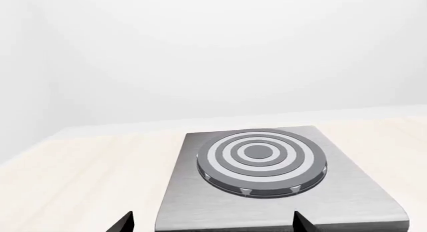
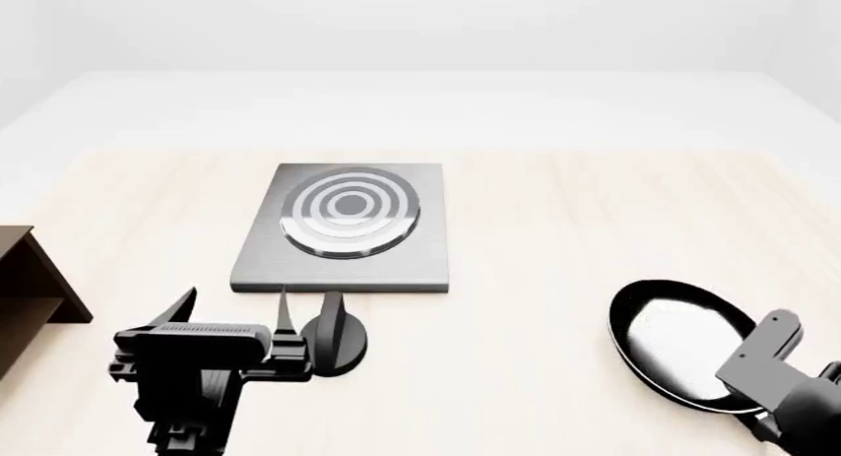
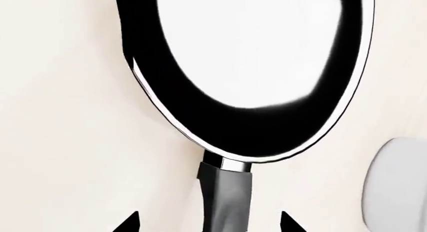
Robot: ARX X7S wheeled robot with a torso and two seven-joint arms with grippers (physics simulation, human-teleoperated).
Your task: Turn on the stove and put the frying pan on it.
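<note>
The stove is a flat grey metal plate with a ringed round burner, lying on the pale wooden table; the left wrist view shows it close ahead. Its black round knob sits just in front of the plate. My left gripper hovers by the knob, open, its fingertips wide apart. The frying pan, black with a glossy pale inside, lies at the right. My right gripper is open, its tips either side of the pan's handle without touching it.
A brown wooden shelf stands at the table's left edge. A white rounded object shows beside the pan's handle in the right wrist view. Bare wooden table lies between the stove and the pan.
</note>
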